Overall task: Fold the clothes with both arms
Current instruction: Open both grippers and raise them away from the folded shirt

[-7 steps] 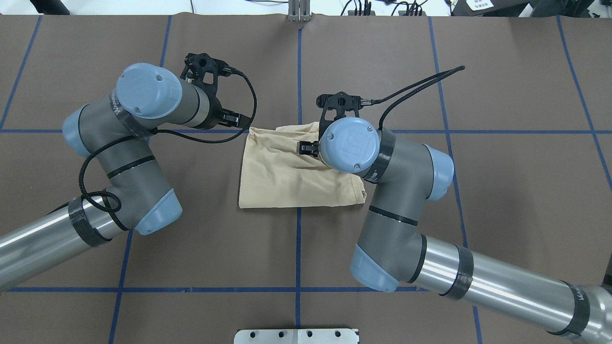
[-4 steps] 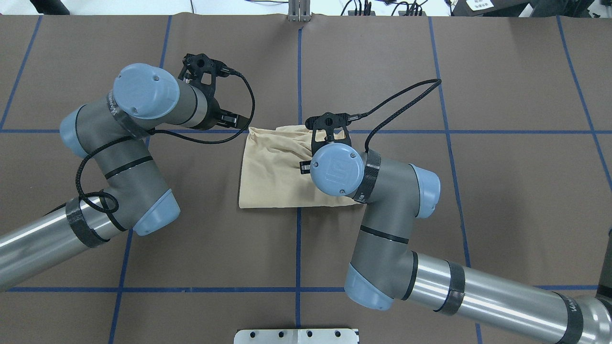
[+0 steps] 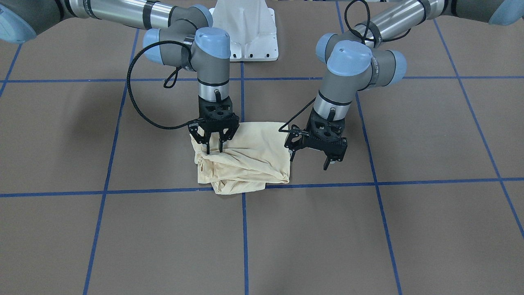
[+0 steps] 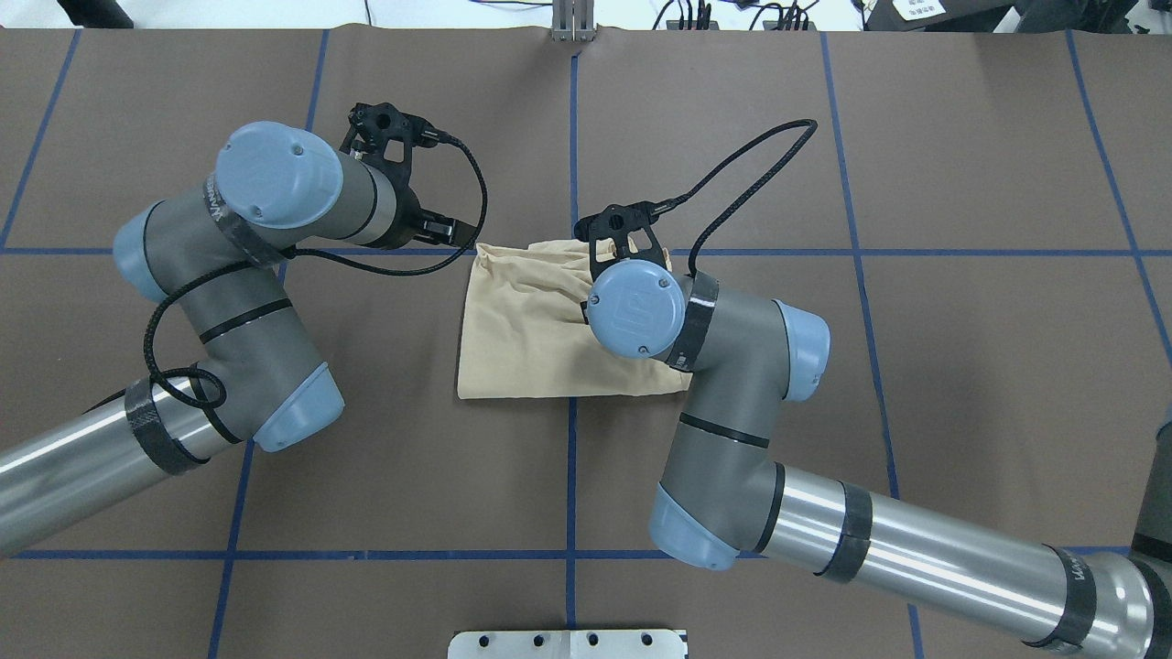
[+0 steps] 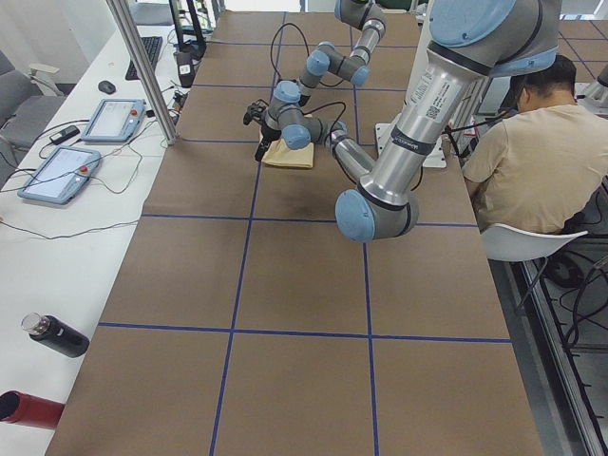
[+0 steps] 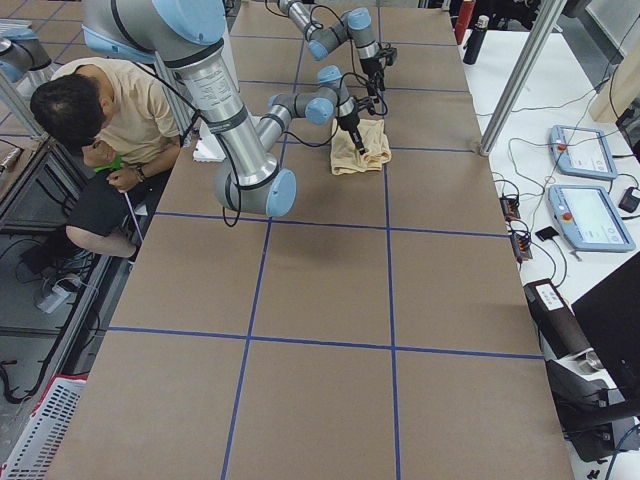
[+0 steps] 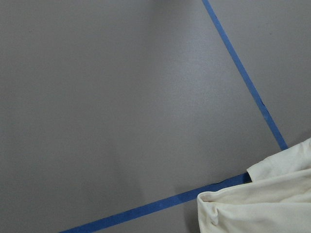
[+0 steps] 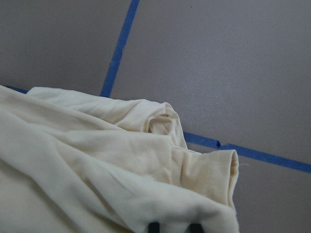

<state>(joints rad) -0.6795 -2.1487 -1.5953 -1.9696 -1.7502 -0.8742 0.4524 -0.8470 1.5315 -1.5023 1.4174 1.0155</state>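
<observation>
Right gripper (image 3: 214,150) points down at a slant onto the cream T-shirt (image 4: 522,339). Its two black fingers (image 3: 206,146) are drawn close, nipping a raised fold at the edge of the bundle on the robot's right. Through its wrist camera the two fingertips (image 8: 153,226) poke out just under a hem of cloth. Left gripper (image 3: 310,160) hangs just beside the opposite edge, clear of the cloth, with its fingers spread wide and holding nothing. From where I stand the shirt is a folded, rumpled rectangle near the middle of the brown table (image 4: 916,366). It lies over the crossing of two blue tape lines (image 4: 571,137), plain cloth upward. Writing is scarce: the arms wear black bands (image 4: 212,197) with white lettering too small to read, and the round blue cap (image 4: 634,309) above the right wrist carries a raised square emblem. A person (image 5: 532,157) in a tan top sits behind the robot
</observation>
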